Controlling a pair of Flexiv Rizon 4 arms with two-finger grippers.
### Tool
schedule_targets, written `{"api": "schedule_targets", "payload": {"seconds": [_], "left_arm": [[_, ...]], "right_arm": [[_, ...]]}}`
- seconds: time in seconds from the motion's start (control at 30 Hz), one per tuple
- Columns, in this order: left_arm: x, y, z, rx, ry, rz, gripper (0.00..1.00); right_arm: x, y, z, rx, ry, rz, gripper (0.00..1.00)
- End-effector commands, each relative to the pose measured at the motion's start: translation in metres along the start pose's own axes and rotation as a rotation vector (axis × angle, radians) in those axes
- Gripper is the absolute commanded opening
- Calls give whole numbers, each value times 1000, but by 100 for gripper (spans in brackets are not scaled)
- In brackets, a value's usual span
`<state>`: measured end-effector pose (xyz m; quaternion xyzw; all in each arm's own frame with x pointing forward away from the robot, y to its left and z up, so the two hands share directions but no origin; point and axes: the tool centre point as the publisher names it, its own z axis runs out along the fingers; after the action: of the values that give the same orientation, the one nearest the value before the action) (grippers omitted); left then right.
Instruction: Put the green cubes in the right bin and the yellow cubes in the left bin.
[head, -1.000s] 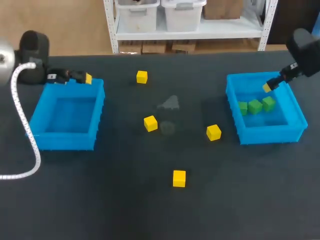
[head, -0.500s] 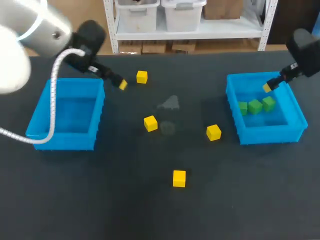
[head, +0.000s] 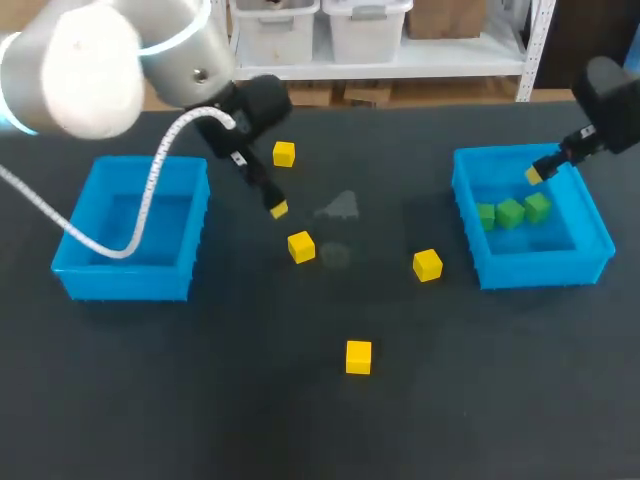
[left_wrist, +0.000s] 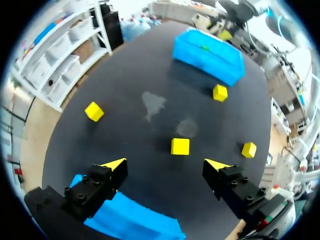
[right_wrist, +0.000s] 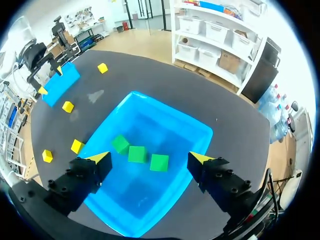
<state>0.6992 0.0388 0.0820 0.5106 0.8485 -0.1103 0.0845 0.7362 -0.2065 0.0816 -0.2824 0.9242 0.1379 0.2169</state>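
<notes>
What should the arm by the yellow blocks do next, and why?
Probably lower the left gripper over the nearest yellow cube, just ahead of its open fingers, so they can close on it. The green cubes already lie in the right bin; yellow ones are on the table.

Three green cubes (head: 511, 212) in right bin (head: 540, 272), four yellow cubes (head: 301, 246) outside.
</notes>
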Motion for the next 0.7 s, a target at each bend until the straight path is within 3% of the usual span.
{"api": "schedule_targets", "payload": {"seconds": [0.03, 0.7], "left_arm": [[-11, 3, 13, 28, 259, 2, 100], [-17, -16, 64, 73, 322, -37, 100]], "right_arm": [[1, 0, 0, 1, -2, 0, 100], [1, 0, 0, 1, -2, 0, 100]]}}
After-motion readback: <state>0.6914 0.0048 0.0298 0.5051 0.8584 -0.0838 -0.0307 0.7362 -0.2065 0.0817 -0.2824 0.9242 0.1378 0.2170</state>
